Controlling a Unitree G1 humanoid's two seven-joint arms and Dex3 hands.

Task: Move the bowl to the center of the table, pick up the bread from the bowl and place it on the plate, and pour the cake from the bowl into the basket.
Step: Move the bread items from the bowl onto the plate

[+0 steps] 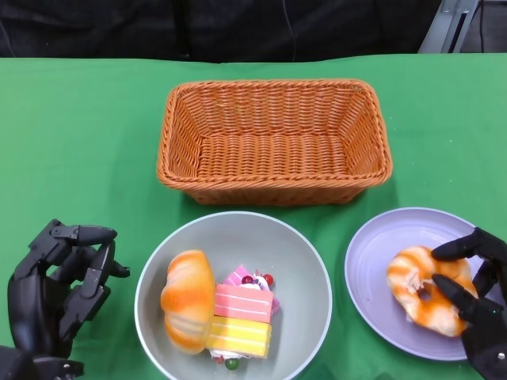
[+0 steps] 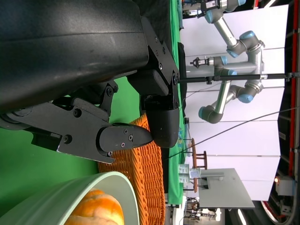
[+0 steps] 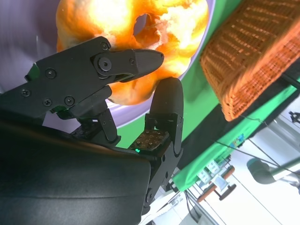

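The grey-green bowl (image 1: 150, 277) sits at the near middle of the green table. It holds an orange bread roll (image 1: 188, 310) on its left side and pink and yellow cake pieces (image 1: 242, 317) beside it. To its right a ring-shaped bread (image 1: 412, 289) lies on the lilac plate (image 1: 372, 261). My right hand (image 1: 479, 309) reaches over this bread from the right, its fingers (image 3: 136, 61) above the crust (image 3: 93, 18). Left of the bowl, my left hand (image 1: 55, 289) hovers with fingers closed and holds nothing. The bowl's rim (image 2: 70, 197) shows just past it in the left wrist view.
An orange wicker basket (image 1: 273, 142) stands behind the bowl and has nothing in it; it also appears beyond the plate in the right wrist view as the basket (image 3: 253, 51). Green cloth stretches to both sides of the basket.
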